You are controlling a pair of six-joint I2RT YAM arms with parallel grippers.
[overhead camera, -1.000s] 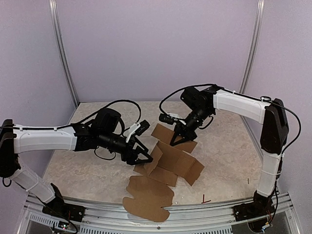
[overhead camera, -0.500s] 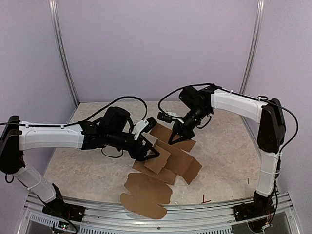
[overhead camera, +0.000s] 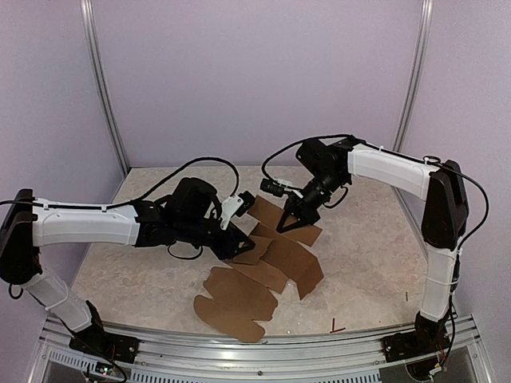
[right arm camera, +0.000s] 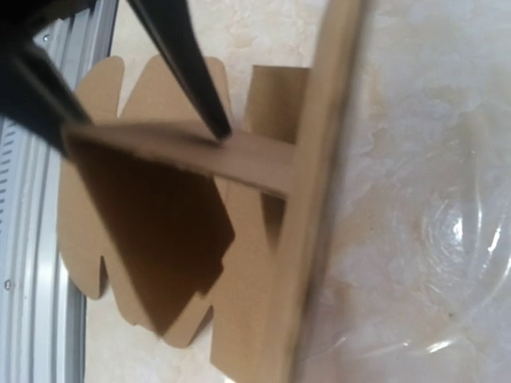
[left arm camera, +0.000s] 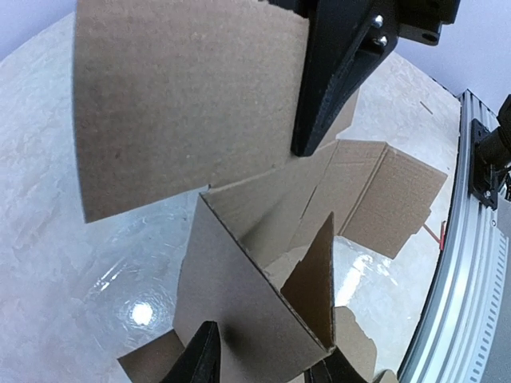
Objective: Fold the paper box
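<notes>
Paper box (overhead camera: 267, 267) sprawls mid-table (overhead camera: 120, 271), a bit toward the front edge (rounded flaps nearest it), left gripper (overhead camera: 239, 242) on its left side, right gripper (overhead camera: 288, 227) at its back.

A marbled beige bench (overhead camera: 367, 255) has a ribbed metal rail (overhead camera: 319, 352) along its near edge and lilac walls (overhead camera: 255, 80) around it. A thin red stick (overhead camera: 338, 327) lies front right, with a tinier scrap (overhead camera: 406, 296) well apart from it.

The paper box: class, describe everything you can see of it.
The paper box is a plain brown cardboard die-cut sheet, partly folded: square panels raised mid-sheet, rounded flaps flat on the marbled table towards the near edge. The right gripper pinches a far panel; the left gripper straddles a raised fold.
</notes>
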